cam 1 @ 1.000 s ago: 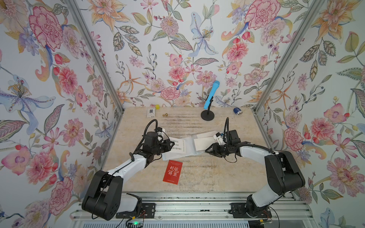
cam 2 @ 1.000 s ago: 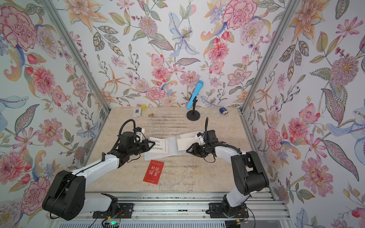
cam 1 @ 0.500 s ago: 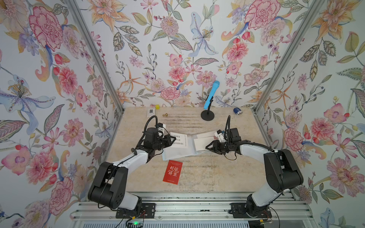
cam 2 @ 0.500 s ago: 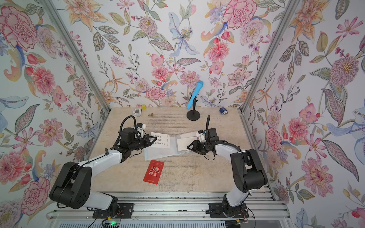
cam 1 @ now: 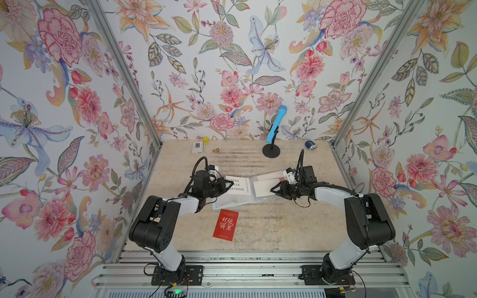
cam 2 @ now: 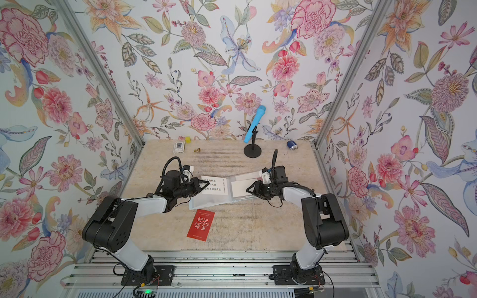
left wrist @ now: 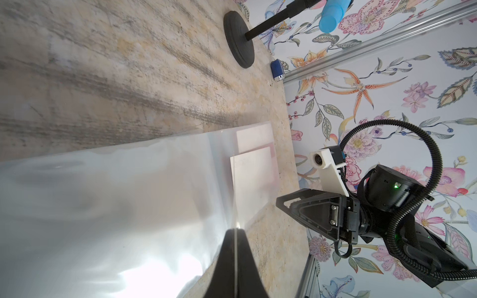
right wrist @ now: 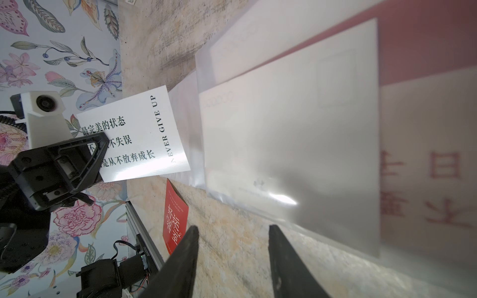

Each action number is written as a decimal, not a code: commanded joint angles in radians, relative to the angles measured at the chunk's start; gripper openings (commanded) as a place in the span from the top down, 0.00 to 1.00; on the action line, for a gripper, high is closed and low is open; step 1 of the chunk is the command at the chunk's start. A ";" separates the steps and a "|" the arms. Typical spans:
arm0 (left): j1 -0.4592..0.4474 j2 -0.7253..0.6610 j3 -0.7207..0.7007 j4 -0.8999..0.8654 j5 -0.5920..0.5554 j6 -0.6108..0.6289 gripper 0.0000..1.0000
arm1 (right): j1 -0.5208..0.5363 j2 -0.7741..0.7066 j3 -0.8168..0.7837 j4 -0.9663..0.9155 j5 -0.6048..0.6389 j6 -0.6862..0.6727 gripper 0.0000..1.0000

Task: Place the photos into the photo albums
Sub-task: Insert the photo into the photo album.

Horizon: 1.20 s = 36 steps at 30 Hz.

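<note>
The left gripper (left wrist: 235, 230) pinches the white card (right wrist: 134, 136) over the open album (cam 1: 227, 202) mid-worktop; the right gripper (right wrist: 233, 228) has its jaws spread and empty at the album's edge.

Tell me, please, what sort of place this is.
Likely a robot test booth, not a home: flowered wall panels in metal framing box in a small tabletop, and two arms are bolted to a front rail.

Booth interior: three walls (cam 1: 232, 64) papered with large pink, orange and blue flowers, joined by aluminium posts (cam 1: 122, 67), enclose a mottled beige tabletop (cam 1: 284, 227) fronted by slotted metal rails (cam 1: 245, 260), evenly lit.
</note>
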 commanded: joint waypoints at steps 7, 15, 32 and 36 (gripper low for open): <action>0.006 0.064 0.000 0.136 0.025 -0.063 1.00 | -0.007 0.024 0.025 0.011 0.004 0.006 0.53; 0.007 0.097 -0.009 0.177 0.019 -0.082 1.00 | -0.022 0.035 0.032 0.013 0.004 0.000 0.54; 0.006 0.189 -0.013 0.291 0.025 -0.164 1.00 | -0.036 0.032 0.025 0.011 0.005 -0.011 0.53; 0.006 0.209 -0.009 0.324 0.031 -0.188 1.00 | -0.039 0.033 0.025 0.012 0.007 -0.014 0.53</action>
